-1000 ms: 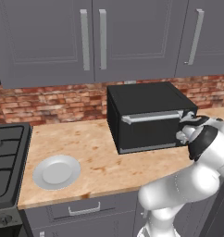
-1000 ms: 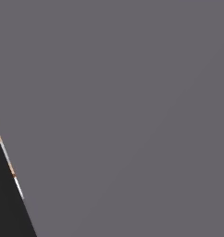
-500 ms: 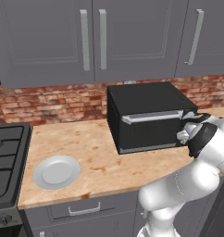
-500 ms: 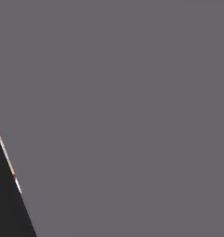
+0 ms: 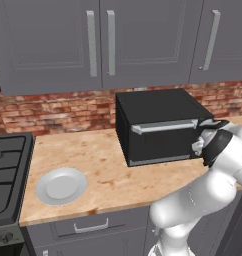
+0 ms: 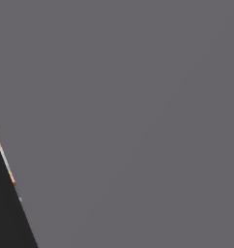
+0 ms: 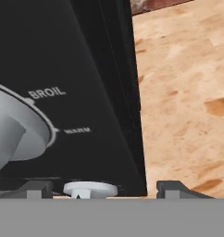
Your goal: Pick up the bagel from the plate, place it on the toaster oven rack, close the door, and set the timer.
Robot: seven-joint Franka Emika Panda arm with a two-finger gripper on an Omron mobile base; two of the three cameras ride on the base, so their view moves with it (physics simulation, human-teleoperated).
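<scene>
bagel: nothing is lying on the plate (image 5: 61, 185), and the oven is closed up. My guess is the bagel's already inside on the rack, but I can't actually see in there.
plate: sits way over on the left of the bench (image 5: 93, 155), just beside the stove (image 5: 8, 170) and well apart from the toaster oven (image 5: 158, 125). Looks like it's done its job.
door: the black door (image 5: 163, 145) is up and flush with the front, and the silver bar handle (image 5: 165, 126) runs across the top of it. So the closing step reads as done to me.
arm: it's bent round to the oven's right front corner, which is where the controls are, so it's clearly there for the timer.
claw: the claw (image 7: 107, 189) is nosed right up to the control panel with its tips apart. One tip (image 7: 176, 189) stands clear to one side, and nothing is pinched yet.
knobs: a small white knob (image 7: 90, 189) sits in the gap between the tips. A big grey dial (image 7: 16, 134) marked BROIL and WARM is off to the side, so that one looks like the mode selector, not the target.
what's left: pinch the little knob and twist it. I can't tell from here whether it's definitely the timer.
risk: the knob sits closer to one tip than the other, so closing could nudge it sideways before the grip bites.
</scene>
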